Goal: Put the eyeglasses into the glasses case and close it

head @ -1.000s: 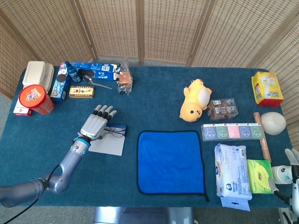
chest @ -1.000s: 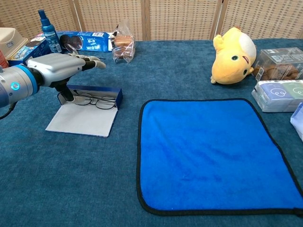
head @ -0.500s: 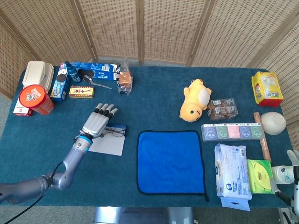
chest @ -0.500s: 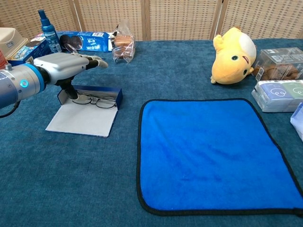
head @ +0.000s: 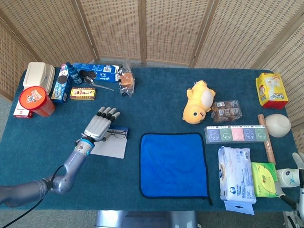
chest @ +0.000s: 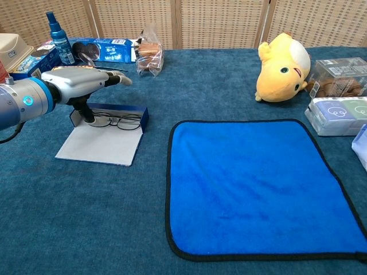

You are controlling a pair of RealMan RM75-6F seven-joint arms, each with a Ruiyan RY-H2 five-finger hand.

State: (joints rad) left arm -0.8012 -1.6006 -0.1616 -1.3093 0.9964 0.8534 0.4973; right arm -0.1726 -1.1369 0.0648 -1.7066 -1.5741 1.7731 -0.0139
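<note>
Eyeglasses [chest: 117, 121] in open glasses case [chest: 109, 130], left tabletop [head: 156, 99].
Left hand [chest: 80, 80] hovers above them, fingers [head: 108, 113] extended, holding nothing; right hand [head: 298, 190] barely visible at the right edge, state unclear.

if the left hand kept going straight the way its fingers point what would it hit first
Probably the clear snack bag at the table's back. The left hand points that way above the glasses case, so it likely clears the case; depth is uncertain.

place: staged tabletop test area, likely a lab | cues: wicker screens [head: 166, 28] behind, blue-carpeted table [head: 156, 99] (assorted snacks, toys)
</note>
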